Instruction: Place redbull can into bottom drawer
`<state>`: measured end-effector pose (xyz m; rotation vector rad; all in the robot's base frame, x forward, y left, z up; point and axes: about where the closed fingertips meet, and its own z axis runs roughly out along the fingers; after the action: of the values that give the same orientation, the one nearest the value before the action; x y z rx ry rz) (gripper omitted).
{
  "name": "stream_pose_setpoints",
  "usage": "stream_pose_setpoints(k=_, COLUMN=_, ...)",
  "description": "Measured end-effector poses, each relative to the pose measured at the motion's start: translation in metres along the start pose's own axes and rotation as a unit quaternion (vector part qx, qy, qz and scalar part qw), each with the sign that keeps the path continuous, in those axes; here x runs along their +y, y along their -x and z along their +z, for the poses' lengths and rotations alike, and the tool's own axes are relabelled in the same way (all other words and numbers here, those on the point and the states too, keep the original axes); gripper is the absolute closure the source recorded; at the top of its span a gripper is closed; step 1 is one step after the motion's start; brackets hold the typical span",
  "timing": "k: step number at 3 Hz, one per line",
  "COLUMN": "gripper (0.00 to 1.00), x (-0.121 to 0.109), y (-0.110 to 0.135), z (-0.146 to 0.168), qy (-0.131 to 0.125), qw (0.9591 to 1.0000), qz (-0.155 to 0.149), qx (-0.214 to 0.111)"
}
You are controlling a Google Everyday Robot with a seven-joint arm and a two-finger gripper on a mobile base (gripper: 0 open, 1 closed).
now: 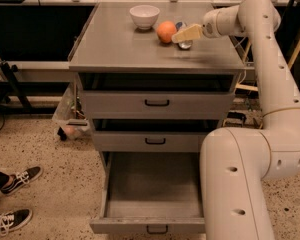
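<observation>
Grasp step: gripper [186,34] on can [184,44] by orange [166,32]; it's not gripping yet. Next: lift, lower into drawer [150,186].

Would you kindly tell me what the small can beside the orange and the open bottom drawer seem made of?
The slim blue-and-silver redbull can looks like thin metal, its silver end glinting. The deep grey bottom drawer seems matte painted sheet metal, flat and dull, though laminate is possible. The cream gripper sits at the can on the cabinet top.
</observation>
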<state>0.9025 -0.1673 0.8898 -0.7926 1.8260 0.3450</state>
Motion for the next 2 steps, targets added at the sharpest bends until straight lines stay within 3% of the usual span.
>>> stream_pose_setpoints(k=1, gripper=0.0, x=-0.0066, y=-0.0179, z=0.0154, qy=-0.014, qw=0.9995, qz=0.026, qx=0.013)
stream_pose_setpoints(k=2, gripper=0.0, x=-0.0065, y=-0.018, z=0.0155, qy=-0.014, qw=0.9995, qz=0.026, qx=0.013)
